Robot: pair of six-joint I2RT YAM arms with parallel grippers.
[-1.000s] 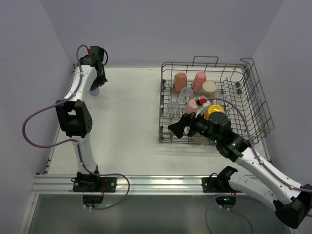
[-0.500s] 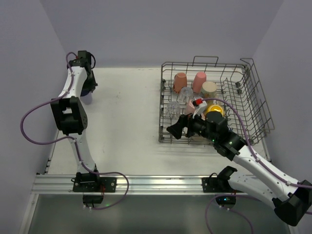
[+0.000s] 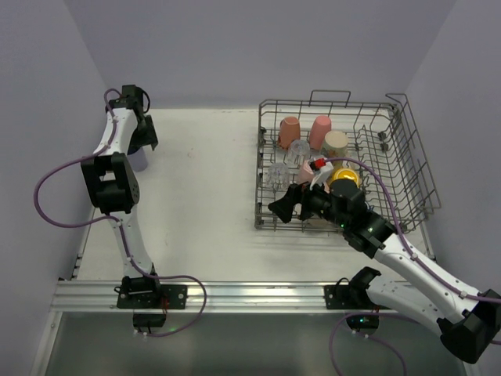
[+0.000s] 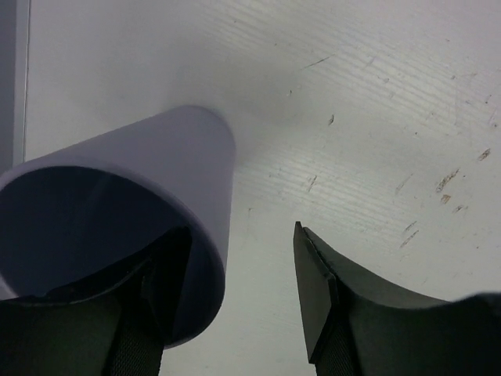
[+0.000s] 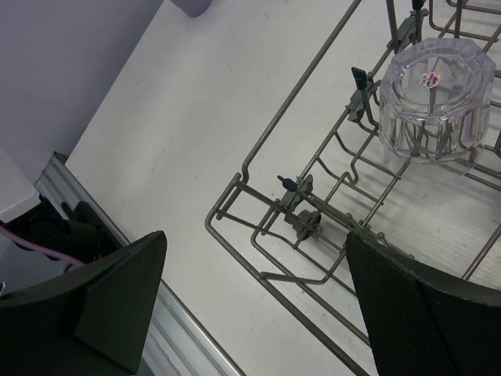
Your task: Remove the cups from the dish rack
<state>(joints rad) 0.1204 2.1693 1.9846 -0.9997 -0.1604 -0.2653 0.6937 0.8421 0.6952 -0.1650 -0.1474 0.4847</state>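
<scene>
A small coloured sticker (image 5: 427,78) is seen on the upturned base of a clear glass tumbler (image 5: 407,117) (its print is too small to be read), which is stood mouth-down near the near-left corner of the dish rack (image 5: 235,182). The right gripper (image 5: 254,243) is held spread wide over that corner, with nothing between its fingers. At the far-left edge of the table (image 3: 203,188) a lavender cup (image 4: 172,157) is stood mouth-up. The left gripper (image 4: 235,258) is loosened, with one finger inside the rim and the other clear of the cup's side. Open tabletop is seen between cup and rack.
</scene>
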